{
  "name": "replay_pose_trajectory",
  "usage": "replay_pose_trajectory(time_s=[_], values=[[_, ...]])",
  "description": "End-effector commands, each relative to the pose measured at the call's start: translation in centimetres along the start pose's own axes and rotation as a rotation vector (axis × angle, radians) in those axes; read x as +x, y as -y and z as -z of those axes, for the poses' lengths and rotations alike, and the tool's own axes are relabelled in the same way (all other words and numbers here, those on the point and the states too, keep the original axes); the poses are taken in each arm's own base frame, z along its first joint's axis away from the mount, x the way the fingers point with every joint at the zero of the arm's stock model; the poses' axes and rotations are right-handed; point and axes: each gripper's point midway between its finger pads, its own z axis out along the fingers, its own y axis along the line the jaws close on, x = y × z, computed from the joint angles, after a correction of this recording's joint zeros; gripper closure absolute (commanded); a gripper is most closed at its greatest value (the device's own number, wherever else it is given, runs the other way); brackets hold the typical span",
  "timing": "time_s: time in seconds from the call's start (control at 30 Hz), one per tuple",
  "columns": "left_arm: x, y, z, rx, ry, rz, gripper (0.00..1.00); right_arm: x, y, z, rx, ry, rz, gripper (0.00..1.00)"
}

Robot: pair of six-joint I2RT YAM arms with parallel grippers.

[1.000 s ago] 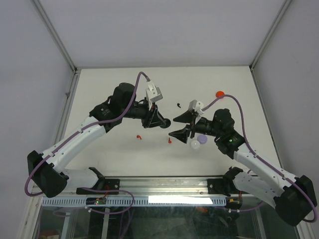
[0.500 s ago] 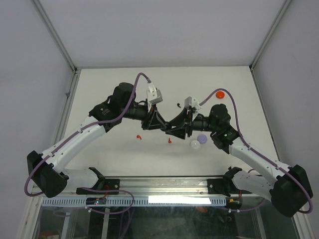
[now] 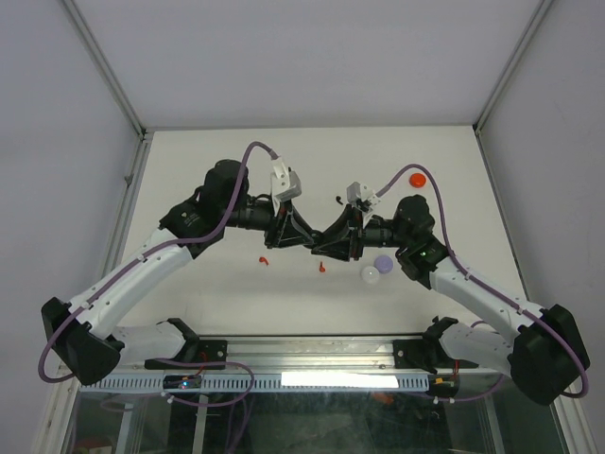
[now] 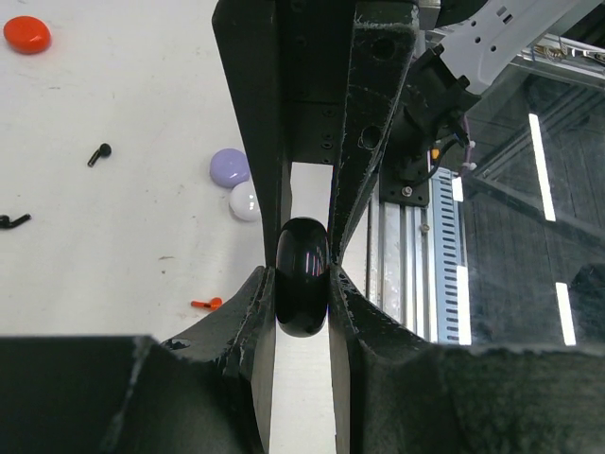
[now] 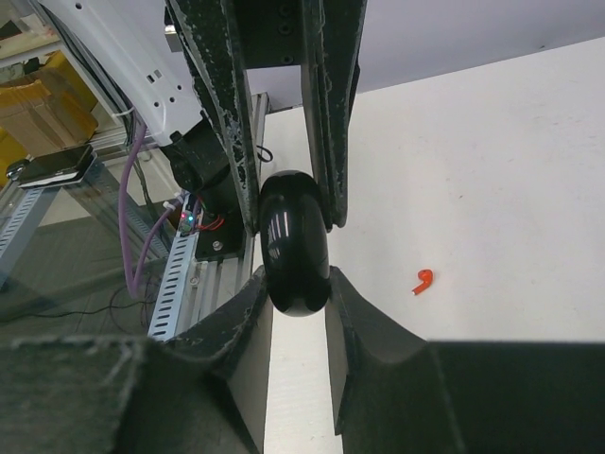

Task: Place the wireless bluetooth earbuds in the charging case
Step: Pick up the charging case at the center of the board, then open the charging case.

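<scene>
Two robot arms meet above the white counter [image 3: 312, 303], both clamped on one glossy black charging case [image 4: 302, 277] held in the air between them. The left hand [image 4: 302, 288] is drawn narrow, pinching the round case edge-on between its two fingers. The right hand [image 5: 297, 284] grips the same case from the opposite side, equally narrow, with its fingers pressed against the case's flanks. From overhead, the meeting hands largely hide the black case.

The earbuds lie loose on the counter around that case. One red earbud [image 3: 323, 268] sits just on its near side, and a second red earbud [image 3: 265, 259] lies farther off to its left. A black earbud [image 3: 338, 199] rests on its far side.

To the right of the black case, near the right arm's wrist, a lilac case [image 3: 383, 263] and a white case [image 3: 370, 275] sit closed and touching each other. A red case [image 3: 417, 178] lies well apart from the black case, farther back and to the right, beside the right arm's purple cable.
</scene>
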Motion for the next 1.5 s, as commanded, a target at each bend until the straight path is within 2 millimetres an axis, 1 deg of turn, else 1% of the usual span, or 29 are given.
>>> replay_pose_trajectory(time_s=[0.0, 0.07, 0.1, 0.13, 0.2, 0.3, 0.47, 0.57, 0.67, 0.87, 1.0, 1.13, 1.17, 1.33, 1.4, 1.47], values=[[-2.7, 0.7, 0.7, 0.004, 0.095, -0.106, 0.99, -1.9, -0.9, -0.1, -0.048, 0.030, 0.033, 0.88], [-2.4, 0.6, 0.5, 0.003, 0.090, -0.098, 0.98, -2.0, -1.1, -0.1, -0.055, 0.031, 0.034, 0.95], [-2.3, 0.5, 0.5, 0.002, 0.088, -0.092, 0.95, -2.0, -1.2, 0.0, -0.058, 0.032, 0.036, 0.99], [-2.2, 0.3, 0.4, -0.006, 0.088, -0.087, 0.92, -2.1, -1.3, 0.0, -0.061, 0.032, 0.038, 1.00], [-2.2, -0.1, 0.3, -0.025, 0.090, -0.076, 0.82, -2.2, -1.4, 0.0, -0.063, 0.036, 0.044, 1.00], [-2.3, -1.0, 0.6, -0.075, 0.103, -0.058, 0.75, -2.0, -1.5, 0.1, -0.067, 0.033, 0.045, 1.00], [-2.7, -2.5, 1.4, -0.140, 0.138, -0.018, 0.59, -1.8, -1.7, 0.2, -0.079, 0.028, 0.039, 1.00], [-2.8, -3.4, 1.9, -0.168, 0.156, 0.009, 0.54, -1.9, -1.9, 0.2, -0.087, 0.031, 0.040, 1.00], [-2.7, -4.0, 2.2, -0.181, 0.162, 0.027, 0.50, -2.2, -2.2, 0.2, -0.095, 0.037, 0.042, 1.00], [-2.4, -4.5, 2.2, -0.194, 0.158, 0.046, 0.44, -2.7, -2.4, 0.2, -0.102, 0.057, 0.049, 1.00], [-2.7, -4.5, 2.6, -0.206, 0.178, 0.049, 0.38, -2.6, -1.7, 0.2, -0.060, 0.067, 0.039, 1.00], [-4.0, -4.5, 3.9, -0.250, 0.256, 0.051, 0.31, -2.5, -0.5, 0.3, 0.021, 0.095, 0.029, 1.00], [-4.4, -4.3, 4.2, -0.259, 0.282, 0.057, 0.30, -2.5, -0.5, 0.4, 0.030, 0.105, 0.031, 1.00], [-5.7, -2.7, 5.9, -0.267, 0.427, 0.069, 0.27, -3.9, 0.0, 1.0, 0.105, 0.208, 0.042, 1.00], [-6.0, -1.5, 6.3, -0.228, 0.493, 0.069, 0.27, -4.3, -0.1, 1.2, 0.114, 0.247, 0.039, 1.00], [-6.0, -0.6, 6.3, -0.184, 0.540, 0.081, 0.27, -4.9, -0.3, 1.3, 0.110, 0.282, 0.035, 1.00]])
